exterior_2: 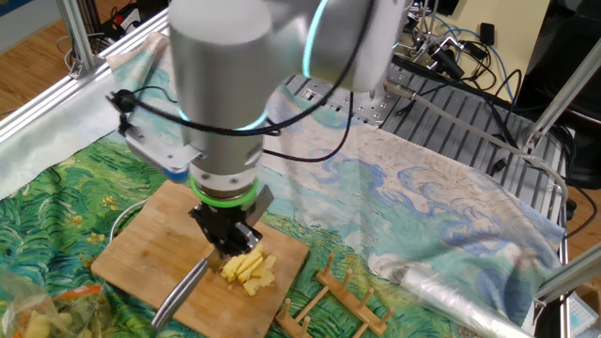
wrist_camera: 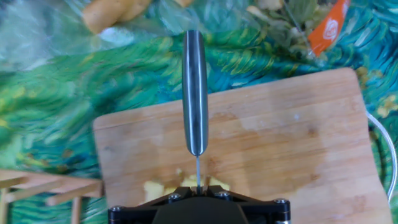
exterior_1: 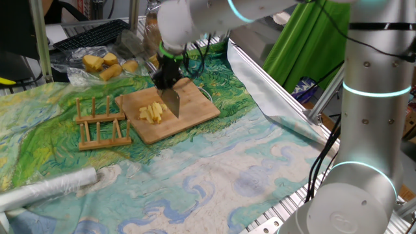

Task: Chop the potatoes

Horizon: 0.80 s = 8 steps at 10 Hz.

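table draped in green-and-blue painted cloth (exterior_1: 214,162), bamboo cutting board (exterior_1: 195,114) lying on it, wooden slotted rack (exterior_1: 101,123) just beside the board, clear plastic roll (exterior_1: 49,188) near front edge, bagged food (exterior_1: 104,65) at back

In the hand view, the gripper housing (wrist_camera: 199,210) hides most potatoes (wrist_camera: 163,186).
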Each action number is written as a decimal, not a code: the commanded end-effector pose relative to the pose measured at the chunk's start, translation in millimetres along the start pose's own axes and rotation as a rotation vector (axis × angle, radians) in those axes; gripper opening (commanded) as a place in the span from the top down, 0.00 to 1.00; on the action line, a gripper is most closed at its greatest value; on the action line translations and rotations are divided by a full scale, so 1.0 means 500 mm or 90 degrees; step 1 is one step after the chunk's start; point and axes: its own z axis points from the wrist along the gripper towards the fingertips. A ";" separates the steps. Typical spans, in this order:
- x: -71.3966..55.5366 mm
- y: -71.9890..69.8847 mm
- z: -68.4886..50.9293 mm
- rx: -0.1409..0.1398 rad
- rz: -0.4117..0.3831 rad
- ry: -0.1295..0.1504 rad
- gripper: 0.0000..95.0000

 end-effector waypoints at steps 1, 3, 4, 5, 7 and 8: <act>0.009 0.014 -0.014 0.000 0.000 -0.002 1.00; 0.016 0.035 -0.025 0.001 0.004 0.001 1.00; 0.023 0.055 -0.037 0.001 0.021 0.007 1.00; 0.030 0.071 -0.046 0.001 0.033 0.010 1.00; 0.042 0.101 -0.064 0.002 0.054 0.017 1.00; 0.046 0.115 -0.072 0.002 0.061 0.019 1.00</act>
